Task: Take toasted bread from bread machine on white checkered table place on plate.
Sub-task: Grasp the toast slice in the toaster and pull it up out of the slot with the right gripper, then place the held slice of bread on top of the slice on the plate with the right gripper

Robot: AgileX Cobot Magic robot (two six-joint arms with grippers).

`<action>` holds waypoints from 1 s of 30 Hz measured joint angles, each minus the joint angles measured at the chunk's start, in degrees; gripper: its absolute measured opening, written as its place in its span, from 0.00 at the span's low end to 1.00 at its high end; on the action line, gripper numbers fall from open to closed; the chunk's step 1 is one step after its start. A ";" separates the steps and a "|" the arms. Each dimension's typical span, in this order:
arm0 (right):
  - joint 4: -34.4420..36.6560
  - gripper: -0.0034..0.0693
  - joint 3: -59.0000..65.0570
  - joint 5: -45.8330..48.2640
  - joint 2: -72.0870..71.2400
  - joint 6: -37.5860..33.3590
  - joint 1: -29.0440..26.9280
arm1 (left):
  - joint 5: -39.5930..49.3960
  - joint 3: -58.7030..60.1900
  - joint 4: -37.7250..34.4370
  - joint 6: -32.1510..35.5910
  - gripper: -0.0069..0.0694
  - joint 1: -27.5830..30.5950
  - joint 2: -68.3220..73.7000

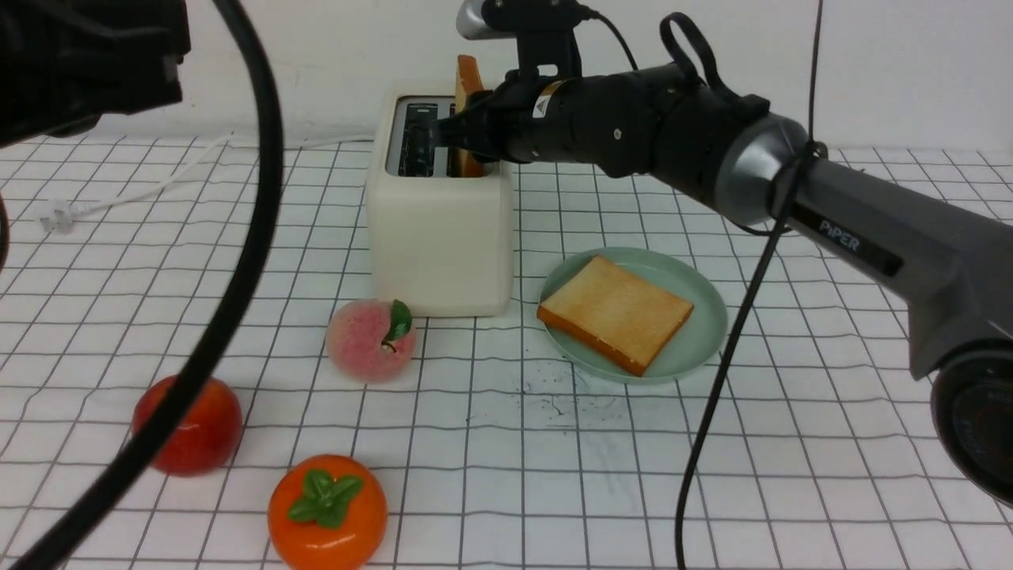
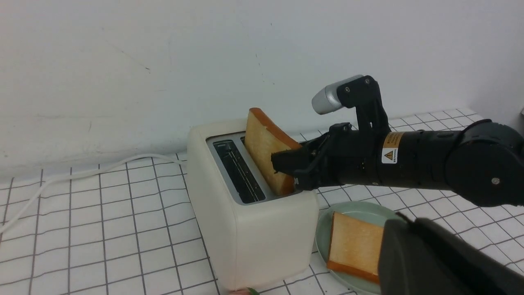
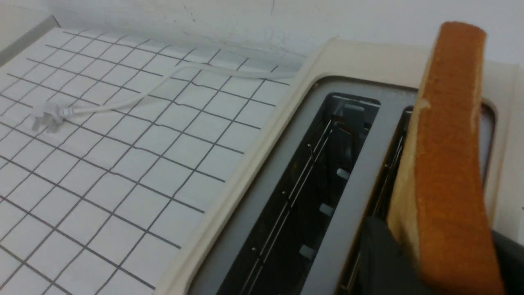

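The cream bread machine [image 1: 439, 237] stands on the white checkered table [image 1: 791, 443]. Its left slot is empty. One toasted bread slice [image 1: 468, 79] stands tilted in its right slot. My right gripper [image 1: 468, 134] is closing on this slice, one dark finger on each face, as the right wrist view [image 3: 442, 254] and the left wrist view [image 2: 286, 168] show. The second slice [image 1: 616, 313] lies flat on the mint-green plate [image 1: 696, 332], right of the toaster. My left gripper shows only as a dark blurred part [image 2: 434, 258], high and away from the toaster.
A peach [image 1: 370, 340], a red apple [image 1: 190, 423] and an orange fruit [image 1: 327, 511] lie in front of the toaster to the left. The white power cord [image 1: 119, 202] trails left. A black cable [image 1: 237, 277] hangs across the left foreground. A wall is close behind.
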 joint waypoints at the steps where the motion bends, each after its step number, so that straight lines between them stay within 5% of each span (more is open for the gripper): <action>1: 0.00 0.29 0.00 -0.28 0.04 0.07 0.07 | -0.01 0.00 0.00 0.00 0.07 0.00 0.00; 6: 0.00 0.22 0.00 -1.39 0.15 0.07 0.07 | 0.10 0.00 -0.04 0.00 0.07 0.00 0.00; 22: 0.66 0.22 0.00 -0.94 -4.74 0.07 0.07 | 0.59 0.00 -0.16 0.00 0.07 0.00 0.00; 30: 0.66 0.21 0.00 11.44 -18.07 -1.98 0.07 | 0.95 0.00 -0.20 -0.01 0.07 0.00 0.00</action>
